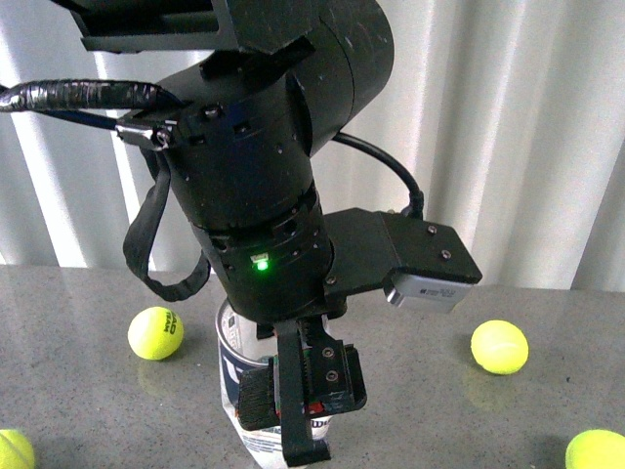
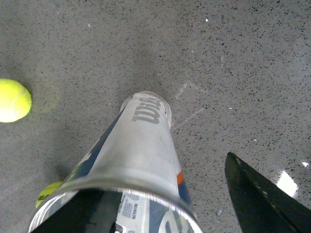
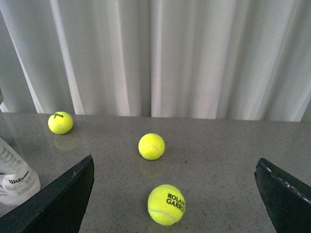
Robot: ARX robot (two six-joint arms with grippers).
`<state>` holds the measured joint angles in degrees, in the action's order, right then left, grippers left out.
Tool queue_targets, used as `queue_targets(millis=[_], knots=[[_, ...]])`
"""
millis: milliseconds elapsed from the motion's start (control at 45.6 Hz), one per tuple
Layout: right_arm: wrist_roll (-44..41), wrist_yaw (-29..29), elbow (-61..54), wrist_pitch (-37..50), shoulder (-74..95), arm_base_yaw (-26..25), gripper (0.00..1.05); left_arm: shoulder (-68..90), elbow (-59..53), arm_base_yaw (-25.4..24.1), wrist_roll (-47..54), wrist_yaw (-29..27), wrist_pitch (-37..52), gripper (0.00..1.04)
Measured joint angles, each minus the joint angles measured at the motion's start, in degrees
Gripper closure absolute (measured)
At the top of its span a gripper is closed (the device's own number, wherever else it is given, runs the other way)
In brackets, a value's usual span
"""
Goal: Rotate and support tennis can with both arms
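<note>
The tennis can (image 1: 232,337) stands on the grey table behind a bulky black arm that fills the middle of the front view. In the left wrist view I look down the can (image 2: 146,145) from its silver rim to its Wilson-marked far end on the table. My left gripper (image 2: 160,194) is open, one jaw inside the can's mouth and the other outside. One finger (image 2: 257,199) stands clear of the can's wall. My right gripper (image 3: 175,160) is open and empty, facing the curtain. The can (image 3: 12,174) shows at the edge of that view, outside the jaws.
Yellow-green tennis balls lie around the can: one to its left (image 1: 155,333), one to its right (image 1: 499,347), others at the front corners (image 1: 596,449). Three balls (image 3: 166,204) (image 3: 151,146) lie ahead of the right gripper. A white curtain (image 1: 508,117) hangs behind the table.
</note>
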<state>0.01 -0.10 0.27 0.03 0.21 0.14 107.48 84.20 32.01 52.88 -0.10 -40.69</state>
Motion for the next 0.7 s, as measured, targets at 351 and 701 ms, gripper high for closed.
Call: queue_targets(millis=[351,701], knots=[[0.0,0.0,0.0,0.0,0.0,0.0,0.07,-0.2,3.0,-1.2,0.6,-1.4,-2.2,0.07],[0.0,0.0,0.0,0.0,0.0,0.0,0.07,-3.2,3.3,-2.4,-5.1,4.6,-2.2,0.07]])
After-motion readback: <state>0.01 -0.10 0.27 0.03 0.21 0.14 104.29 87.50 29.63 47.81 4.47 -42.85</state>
